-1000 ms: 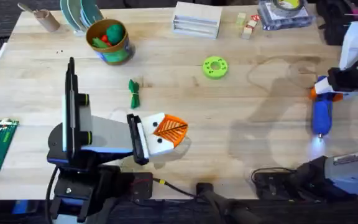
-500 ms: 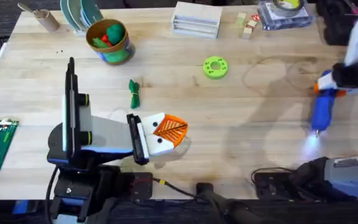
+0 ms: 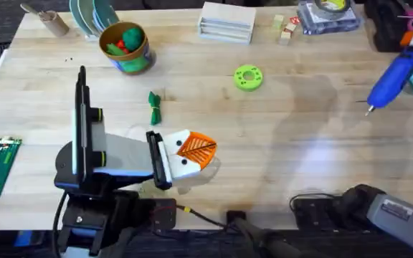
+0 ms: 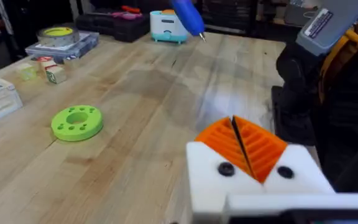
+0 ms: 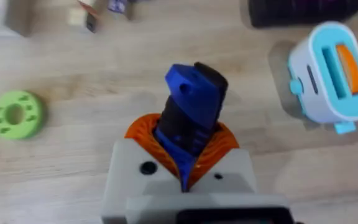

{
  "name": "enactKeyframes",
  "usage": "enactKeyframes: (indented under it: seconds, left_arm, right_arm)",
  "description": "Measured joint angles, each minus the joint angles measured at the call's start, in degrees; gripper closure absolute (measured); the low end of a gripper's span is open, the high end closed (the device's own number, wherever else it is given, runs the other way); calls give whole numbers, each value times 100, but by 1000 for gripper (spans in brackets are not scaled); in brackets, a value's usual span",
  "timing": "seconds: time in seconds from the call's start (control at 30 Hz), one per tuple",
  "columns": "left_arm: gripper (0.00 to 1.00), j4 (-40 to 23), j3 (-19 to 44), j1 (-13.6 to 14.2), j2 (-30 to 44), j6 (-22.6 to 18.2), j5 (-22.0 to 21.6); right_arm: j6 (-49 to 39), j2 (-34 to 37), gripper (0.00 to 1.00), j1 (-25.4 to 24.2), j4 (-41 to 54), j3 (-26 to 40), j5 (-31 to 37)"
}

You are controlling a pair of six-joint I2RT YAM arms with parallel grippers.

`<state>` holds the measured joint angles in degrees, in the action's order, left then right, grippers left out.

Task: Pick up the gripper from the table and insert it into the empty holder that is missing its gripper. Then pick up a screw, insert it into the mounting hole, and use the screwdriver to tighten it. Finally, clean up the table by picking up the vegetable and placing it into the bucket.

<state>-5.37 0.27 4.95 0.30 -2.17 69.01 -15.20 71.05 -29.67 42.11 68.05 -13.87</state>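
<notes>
Lifted off the bench since a second ago, the chunky bright-blue cylindrical screwdriver now hangs tilted above the bench's right edge, its thin metal bit pointing down toward the wood, where before it stood lower and nearer the front. The right gripper clamps it between orange ribbed pads set in white mounts, the blue body standing up out of them in the right wrist view.

The left gripper rests near the front edge, left of centre, unmoved; its two orange ribbed pads sit pressed together with nothing between them, each in its white angular plastic holder — both mounts look filled, though one screw hole is hard to judge.

A small slender green toy vegetable lies on the wood between the left gripper and the short round yellow-gold bucket, which stands near the far left corner with red and green toys inside. A round lime-green disc lies toward the far edge, near the middle. A pale-blue toy toaster sits at the right edge.
</notes>
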Motion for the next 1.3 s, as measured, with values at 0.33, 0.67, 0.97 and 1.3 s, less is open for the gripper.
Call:
enactKeyframes:
  seconds: [0.33, 0.67, 0.97, 1.3]
  left_arm:
    - [994, 0, 0, 0, 0, 0, -147]
    - [994, 0, 0, 0, 2, 0, -160]
    - [994, 0, 0, 0, 2, 0, -175]
    - [994, 0, 0, 0, 0, 0, -175]
  right_arm:
    - [444, -1791, 974, 858, -874, -744, -538]
    - [1262, -3405, 975, 2957, -3790, -2868, -929]
    - [1699, -3111, 975, 5005, -6011, -3660, -1023]
    - [1786, -1914, 975, 6609, -8852, -3685, -1059]
